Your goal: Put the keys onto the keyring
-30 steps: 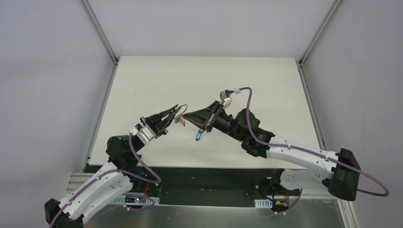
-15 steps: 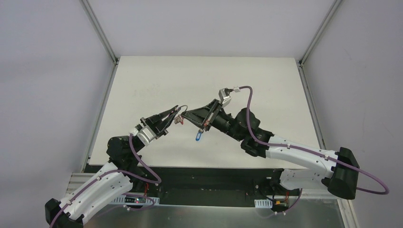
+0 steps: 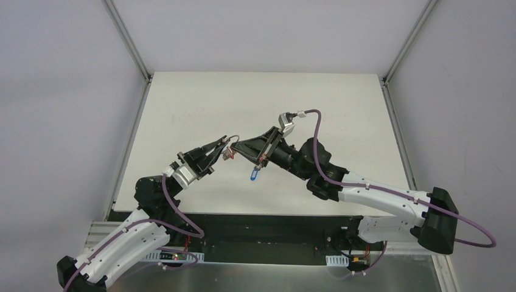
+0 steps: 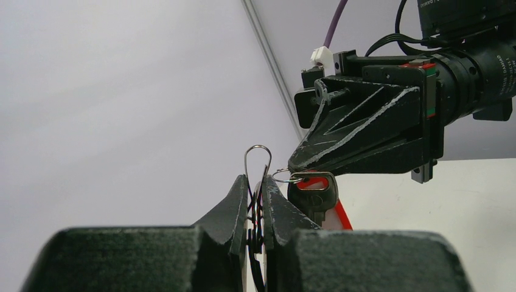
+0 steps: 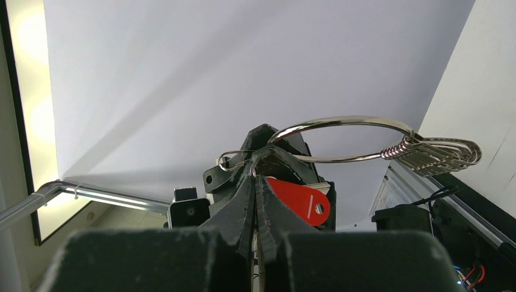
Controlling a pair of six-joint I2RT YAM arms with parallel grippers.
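Note:
My left gripper (image 3: pixel 225 143) (image 4: pixel 257 185) is shut on the thin silver keyring (image 4: pixel 257 152), which stands edge-on between its jaws. In the right wrist view the keyring (image 5: pixel 341 123) arcs to the right, with a bunch of small silver wire loops at the end. My right gripper (image 3: pixel 239 146) (image 5: pixel 255 177) is shut tip to tip against the left one, pinching a small wire ring (image 4: pixel 285 176). The red-headed key (image 4: pixel 313 193) (image 5: pixel 301 199) hangs from that small ring. The blue-headed key (image 3: pixel 254 175) lies on the table below the right gripper.
The white table (image 3: pixel 341 109) is bounded by grey walls with metal corner rails (image 3: pixel 131 42). A purple cable (image 3: pixel 310 121) loops over the right wrist. Both arm bases sit at the near edge.
The right gripper has crept a little to the left, closing up against the left gripper's tips. The left wrist has shifted slightly. The blue key has not moved.

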